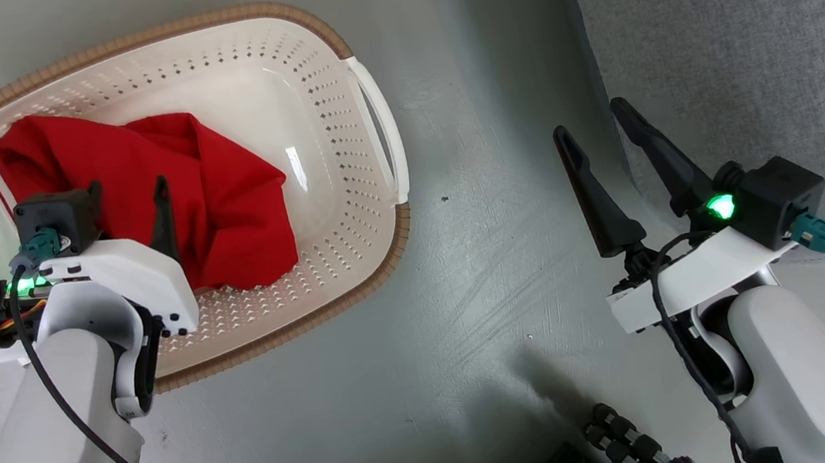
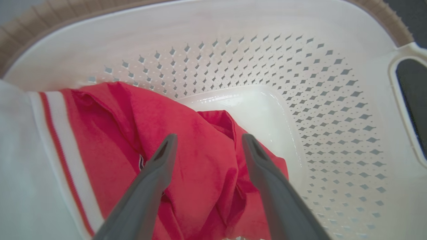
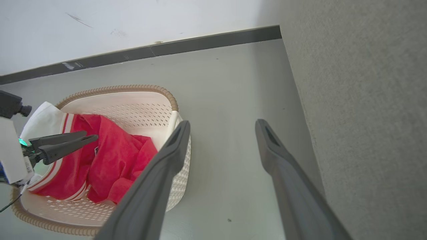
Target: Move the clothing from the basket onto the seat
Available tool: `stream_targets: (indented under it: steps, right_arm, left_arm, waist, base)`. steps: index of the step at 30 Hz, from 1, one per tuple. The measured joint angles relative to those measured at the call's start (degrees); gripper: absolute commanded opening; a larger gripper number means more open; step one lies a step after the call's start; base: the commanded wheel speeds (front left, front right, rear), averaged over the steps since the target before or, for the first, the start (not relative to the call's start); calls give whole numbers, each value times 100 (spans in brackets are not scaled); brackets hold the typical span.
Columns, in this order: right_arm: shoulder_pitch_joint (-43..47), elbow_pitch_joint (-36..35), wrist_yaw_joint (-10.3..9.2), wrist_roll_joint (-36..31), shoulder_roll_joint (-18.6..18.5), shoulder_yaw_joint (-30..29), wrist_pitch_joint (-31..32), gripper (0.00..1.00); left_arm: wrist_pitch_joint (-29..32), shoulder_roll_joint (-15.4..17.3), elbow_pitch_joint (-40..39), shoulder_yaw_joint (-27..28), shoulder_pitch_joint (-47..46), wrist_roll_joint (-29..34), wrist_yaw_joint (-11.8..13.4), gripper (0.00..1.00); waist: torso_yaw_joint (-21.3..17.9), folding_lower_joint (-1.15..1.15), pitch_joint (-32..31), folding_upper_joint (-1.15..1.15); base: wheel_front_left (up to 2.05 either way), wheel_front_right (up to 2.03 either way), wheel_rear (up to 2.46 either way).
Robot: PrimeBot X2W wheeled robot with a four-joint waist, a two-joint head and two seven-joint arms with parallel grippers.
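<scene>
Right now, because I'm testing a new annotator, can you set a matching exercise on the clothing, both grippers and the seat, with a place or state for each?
Column A
1. clothing
2. left gripper
3. right gripper
4. seat

Column B
a. open, over the floor by the seat's edge
b. lying crumpled in the basket
c. open, poised just above red fabric
d. grey, at the right of the head view

Pairs: 1-b, 2-c, 3-a, 4-d
</scene>
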Motion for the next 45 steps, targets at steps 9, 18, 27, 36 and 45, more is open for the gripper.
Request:
stream_targets:
  steps: [9,18,27,36,45]
  right_arm:
    - [-29,-52,0,7,-1,73,0,100]
    - [-227,-63,0,124,2,202,0,100]
    - [-234,-66,0,257,-1,214,0,100]
    - [-234,-69,0,370,0,277,0,100]
    - [-242,-88,0,490,0,355,0,100]
  left_arm:
    - [83,-12,63,77,-143,-51,67,100]
    - [107,9,113,65,-304,-45,92,100]
    - [253,104,248,-15,-321,69,152,100]
    - [474,186,334,-87,-325,108,177,100]
    - [665,238,369,-154,-441,158,177,100]
  waist:
    - [-28,0,200,0]
    - [-116,0,335,0]
    - [-229,0,352,0]
    - [-320,0,438,0]
    - [-392,0,527,0]
  base:
    - [0,0,0]
    - [0,0,0]
    - [0,0,0]
    - [0,0,0]
    - [0,0,0]
